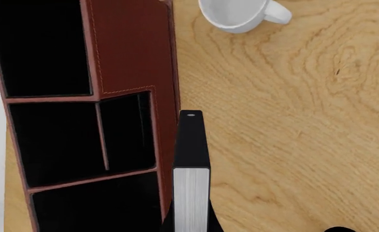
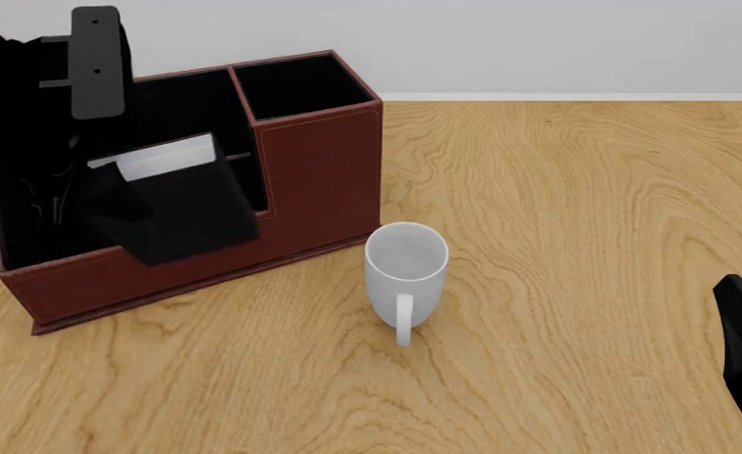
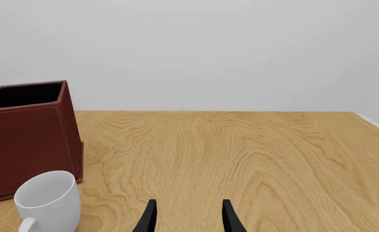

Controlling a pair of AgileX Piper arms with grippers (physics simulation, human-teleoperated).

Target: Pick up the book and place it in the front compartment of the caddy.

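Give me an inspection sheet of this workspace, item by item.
Surface: light wooden table, bare grain on the right side.
Job's things: book held over the caddy, tilted, white page edges up; not yet released into a compartment.
Clutter: white mug upright in front of the caddy, handle toward the camera, empty.
End effectors: left end effector shut on the book; right end effector open, low over the table at the right, holding nothing.
Cables: nothing seen.
Surroundings: plain pale wall behind the table.
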